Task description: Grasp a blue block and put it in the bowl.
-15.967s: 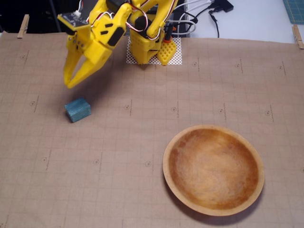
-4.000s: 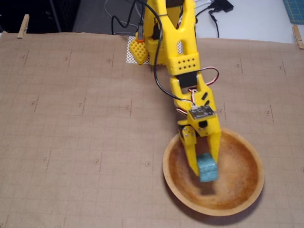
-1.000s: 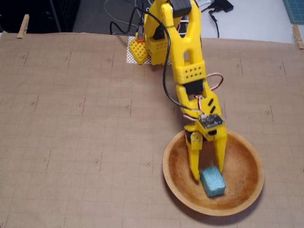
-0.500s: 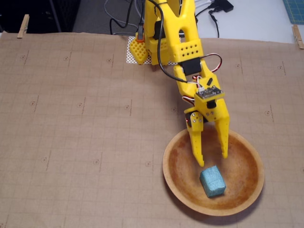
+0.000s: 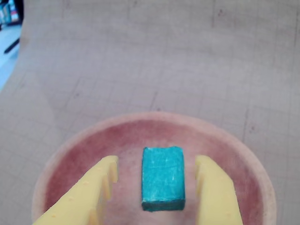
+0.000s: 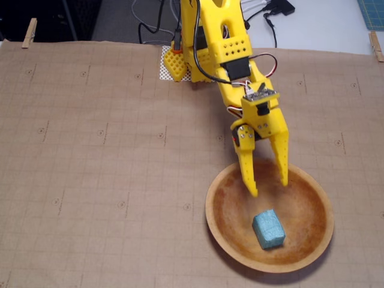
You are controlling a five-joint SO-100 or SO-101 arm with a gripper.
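The blue block [image 6: 268,228] lies inside the wooden bowl [image 6: 223,187], a little in front of its middle in the fixed view. In the wrist view the block [image 5: 163,178] sits on the bowl's floor between my two yellow fingers, with the bowl's rim [image 5: 154,116] beyond it. My yellow gripper [image 6: 268,186] is open and empty. It hangs over the bowl's far side, above the block and clear of it. In the wrist view the gripper [image 5: 157,164] shows a gap on each side of the block.
The table is covered in brown gridded paper [image 6: 90,150]. The arm's base [image 6: 204,36] stands at the back centre, with cables behind it. Wooden clips [image 6: 29,33] hold the paper at the back corners. A white mesh patch [image 6: 171,63] lies by the base.
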